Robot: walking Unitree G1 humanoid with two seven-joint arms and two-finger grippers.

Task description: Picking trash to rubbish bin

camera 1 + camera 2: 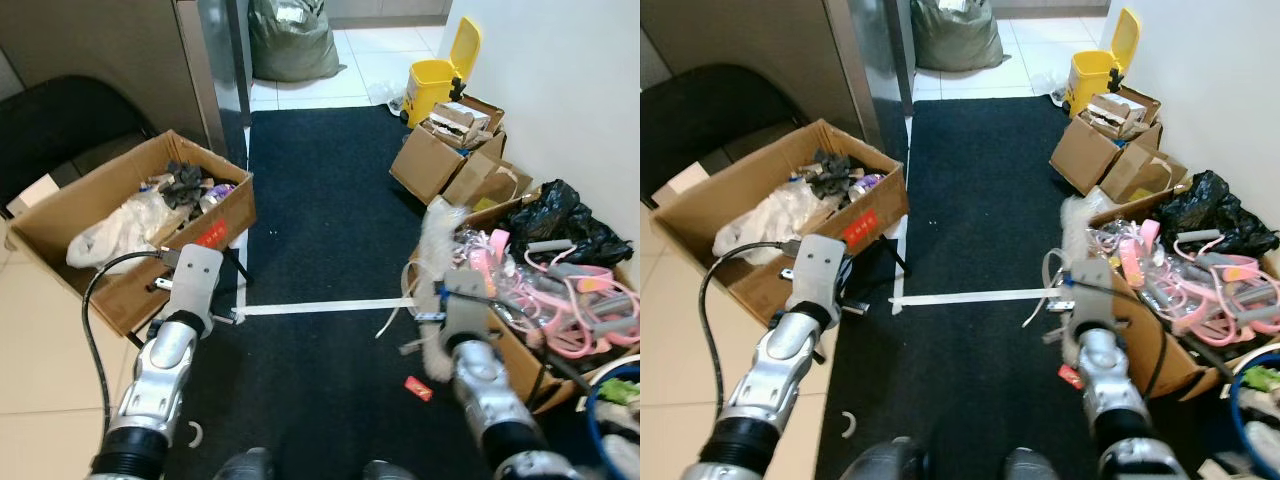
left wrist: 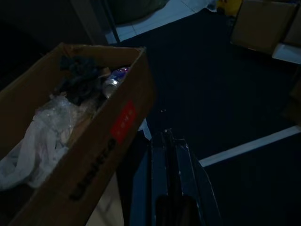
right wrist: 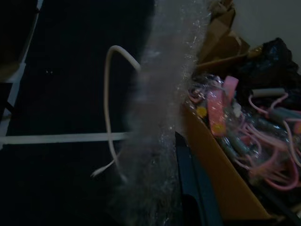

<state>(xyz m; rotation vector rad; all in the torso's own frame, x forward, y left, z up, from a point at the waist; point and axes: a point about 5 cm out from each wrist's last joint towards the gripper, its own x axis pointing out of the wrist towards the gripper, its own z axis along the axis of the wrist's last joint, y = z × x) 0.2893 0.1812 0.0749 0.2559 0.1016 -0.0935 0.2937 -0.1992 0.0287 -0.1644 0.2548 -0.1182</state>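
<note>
Bubble wrap (image 3: 162, 117) stands pinched in the right gripper (image 3: 181, 155), its fingers (image 3: 188, 174) closed on the sheet, which rises past them beside the cardboard box of pink tubing (image 1: 520, 360); a white strap (image 3: 110, 117) dangles alongside; the yellow pedal bin (image 1: 440, 75) stands well apart across the black carpet (image 1: 320, 200); the left gripper (image 2: 167, 169) hovers near the box of rubbish (image 1: 110, 230), fingers pressed together.
</note>
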